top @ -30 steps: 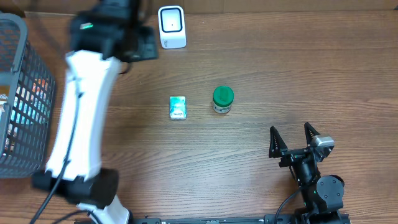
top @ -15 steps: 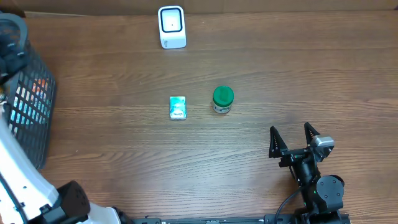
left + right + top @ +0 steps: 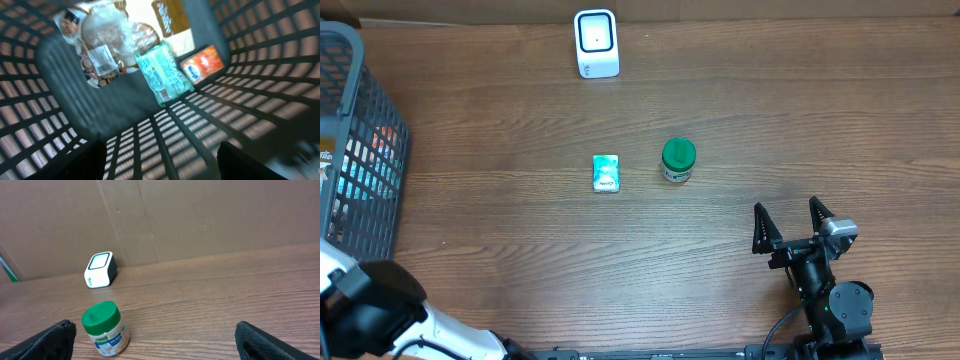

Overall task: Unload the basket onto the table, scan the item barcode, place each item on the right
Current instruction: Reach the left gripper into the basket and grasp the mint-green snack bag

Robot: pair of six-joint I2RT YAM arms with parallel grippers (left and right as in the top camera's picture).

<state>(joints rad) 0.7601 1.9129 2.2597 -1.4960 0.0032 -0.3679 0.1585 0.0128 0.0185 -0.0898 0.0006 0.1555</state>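
Down inside the basket (image 3: 270, 45), a teal packet (image 3: 165, 72) lies tilted on the dark floor. An orange-red packet (image 3: 202, 65) sits just beside it, a clear bag with a barcode label (image 3: 102, 42) on its other side, and a brown-and-white box (image 3: 172, 17) beyond. The left gripper (image 3: 161, 150) hangs above these, pointing into the basket. Its two dark fingers (image 3: 85, 162) are blurred at the bottom of the wrist view, spread apart with only the mesh side wall between them, holding nothing. From overhead only the left arm's lower links (image 3: 370, 320) show, at the near-left corner of the table (image 3: 770, 110), close to the basket's wall.

Out on the wood, a second small teal packet (image 3: 606, 173) lies flat, and a green-lidded jar (image 3: 678, 160) stands upright near it, not touching. The scanner (image 3: 597, 43) stands at the far edge, well apart from both, with bare wood between. The right gripper (image 3: 789, 225) sits low at the near-right side, fingers wide apart and empty, facing the jar and scanner, with open wood all around it.
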